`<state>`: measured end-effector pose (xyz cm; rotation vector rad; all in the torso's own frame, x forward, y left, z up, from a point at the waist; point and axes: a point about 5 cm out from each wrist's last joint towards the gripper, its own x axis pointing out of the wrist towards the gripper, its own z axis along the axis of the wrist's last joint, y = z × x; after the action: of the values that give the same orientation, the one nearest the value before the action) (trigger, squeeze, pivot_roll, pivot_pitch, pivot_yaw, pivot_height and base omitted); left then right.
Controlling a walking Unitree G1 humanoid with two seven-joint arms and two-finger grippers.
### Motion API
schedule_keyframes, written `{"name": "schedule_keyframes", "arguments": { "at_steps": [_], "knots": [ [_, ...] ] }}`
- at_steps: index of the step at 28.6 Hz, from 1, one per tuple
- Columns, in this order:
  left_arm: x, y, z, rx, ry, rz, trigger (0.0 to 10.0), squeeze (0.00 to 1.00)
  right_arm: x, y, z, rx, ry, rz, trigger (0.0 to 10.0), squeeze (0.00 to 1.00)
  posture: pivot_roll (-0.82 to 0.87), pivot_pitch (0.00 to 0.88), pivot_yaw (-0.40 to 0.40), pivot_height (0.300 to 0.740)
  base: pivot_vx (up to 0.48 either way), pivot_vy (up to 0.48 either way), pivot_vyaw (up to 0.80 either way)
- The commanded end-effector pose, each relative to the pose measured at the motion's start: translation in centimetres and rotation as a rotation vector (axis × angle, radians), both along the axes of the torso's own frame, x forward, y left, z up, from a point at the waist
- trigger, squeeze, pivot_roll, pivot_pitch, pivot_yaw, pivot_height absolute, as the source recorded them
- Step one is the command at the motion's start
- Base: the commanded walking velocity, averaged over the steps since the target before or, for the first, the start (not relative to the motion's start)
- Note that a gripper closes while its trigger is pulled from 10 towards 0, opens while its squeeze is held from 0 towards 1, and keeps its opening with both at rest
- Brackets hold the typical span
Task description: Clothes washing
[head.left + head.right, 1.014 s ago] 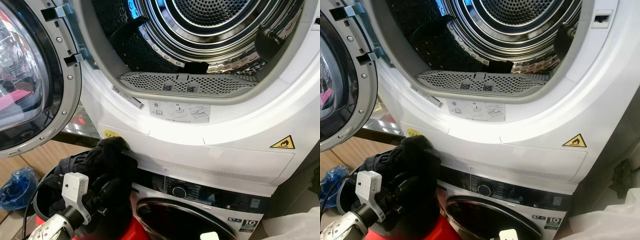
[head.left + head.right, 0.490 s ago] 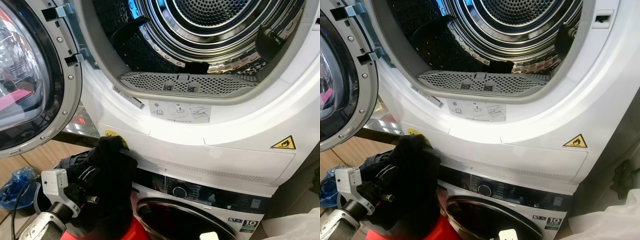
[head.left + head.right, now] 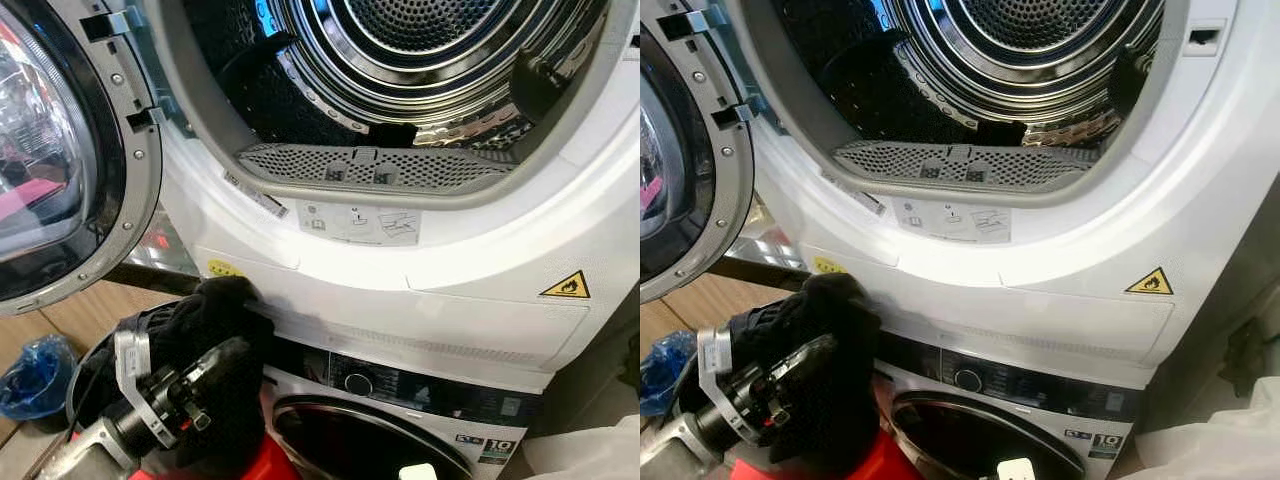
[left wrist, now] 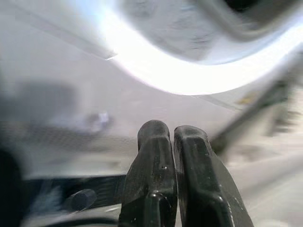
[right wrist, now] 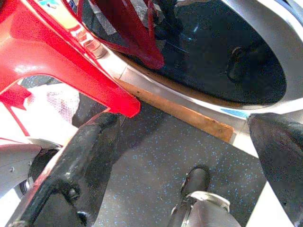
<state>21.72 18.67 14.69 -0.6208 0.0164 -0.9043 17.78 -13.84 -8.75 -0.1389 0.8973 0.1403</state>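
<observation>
Black garment (image 3: 225, 330): bunched heap at front of stacked machines, just under open dryer drum (image 3: 420, 60), left of washer door (image 3: 370, 445). Looks soft, light, floppy; likely drapes and snags, so take raised fold near top. Left gripper (image 4: 171, 137) fingers pressed together, empty, beside heap. Right gripper (image 5: 189, 156) fingers wide apart, low over floor. Garment's extent hidden; container beneath unclear.

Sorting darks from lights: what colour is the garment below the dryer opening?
Black garment, clearest in the left eye view.
</observation>
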Motion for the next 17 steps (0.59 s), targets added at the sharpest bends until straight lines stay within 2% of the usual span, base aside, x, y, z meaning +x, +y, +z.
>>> {"name": "schedule_keyframes", "arguments": {
  "at_steps": [1, 2, 4, 5, 6, 7, 8, 10, 11, 12, 13, 14, 15, 17],
  "knots": [
    [-0.2, -0.1, 0.8, -0.006, -0.017, -0.047, 0.0, 0.0, 0.0, 0.7, 0.0, 0.02, 0.0, 0.005, 10.0, 0.0, 0.05, 0.0, 0.142, 0.74, 0.0, 0.0, 0.0],
    [-0.1, -0.1, 0.9, -0.003, -0.019, -0.045, 0.0, 0.0, 0.0, 0.7, 0.0, 0.02, 0.0, 0.004, 10.0, 0.0, 0.05, 0.0, 0.142, 0.74, 0.0, 0.0, 0.0],
    [0.8, 0.4, 0.1, 0.103, -0.01, 0.066, 0.0, 0.0, 0.1, 0.7, 0.0, 0.02, -0.001, 0.003, 10.0, 0.0, 0.05, 0.0, 0.143, 0.74, 0.0, 0.0, 0.0],
    [1.4, 0.7, -0.7, 0.203, 0.003, 0.148, 1.4, 0.0, 0.1, 0.7, 0.0, 0.019, -0.001, 0.004, 10.0, 0.0, 0.06, 0.0, 0.143, 0.74, 0.0, 0.0, 0.0],
    [2.1, 1.2, -1.7, 0.358, -0.013, 0.249, 6.3, 0.0, 0.1, 0.7, 0.0, 0.018, 0.0, 0.005, 10.0, 0.0, 0.06, 0.0, 0.142, 0.74, 0.0, 0.0, 0.0],
    [2.5, 1.4, -2.1, 0.424, -0.017, 0.297, 10.0, 0.0, 0.1, 0.8, 0.0, 0.019, 0.0, 0.005, 10.0, 0.0, 0.06, 0.0, 0.144, 0.74, 0.0, 0.0, 0.0],
    [2.8, 1.8, -2.8, 0.481, 0.014, 0.338, 10.0, 0.0, 0.0, 0.8, 0.0, 0.019, 0.001, 0.006, 10.0, 0.0, 0.06, 0.0, 0.145, 0.74, 0.0, 0.0, 0.0],
    [3.4, 2.4, -3.7, 0.636, -0.011, 0.433, 10.0, 0.0, 0.0, 0.8, 0.0, 0.019, 0.002, 0.007, 10.0, 0.0, 0.06, 0.0, 0.144, 0.74, 0.0, 0.0, 0.0],
    [3.5, 2.6, -3.8, 0.673, -0.029, 0.458, 10.0, 0.0, 0.0, 0.8, 0.0, 0.019, 0.003, 0.006, 10.0, 0.0, 0.06, 0.0, 0.144, 0.74, 0.0, 0.0, 0.0],
    [3.9, 2.8, -4.0, 0.706, -0.017, 0.535, 10.0, 0.94, -0.1, 0.8, 0.0, 0.018, 0.002, 0.002, 10.0, 0.0, 0.06, 0.0, 0.144, 0.74, 0.0, 0.0, 0.0],
    [4.0, 2.7, -3.9, 0.717, -0.025, 0.553, 10.0, 1.0, -0.1, 0.8, 0.0, 0.017, 0.002, 0.0, 10.0, 0.0, 0.06, 0.0, 0.144, 0.74, 0.0, 0.0, 0.0],
    [4.1, 2.2, -3.9, 0.724, -0.044, 0.549, 10.0, 1.0, -0.1, 0.7, 0.0, 0.015, 0.002, -0.001, 10.0, 0.0, 0.06, 0.0, 0.145, 0.74, 0.0, 0.0, 0.0],
    [4.0, 1.1, -3.6, 0.743, -0.109, 0.517, 10.0, 1.0, 0.0, 0.7, 0.0, 0.013, 0.001, -0.003, 10.0, 0.0, 0.06, 0.0, 0.144, 0.74, 0.0, 0.0, 0.0],
    [4.0, -0.2, -3.3, 0.813, -0.196, 0.478, 10.0, 1.0, 0.0, 0.6, 0.0, 0.012, 0.0, -0.007, 10.0, 0.0, 0.05, 0.0, 0.145, 0.74, 0.0, 0.0, 0.0]
  ]
}}
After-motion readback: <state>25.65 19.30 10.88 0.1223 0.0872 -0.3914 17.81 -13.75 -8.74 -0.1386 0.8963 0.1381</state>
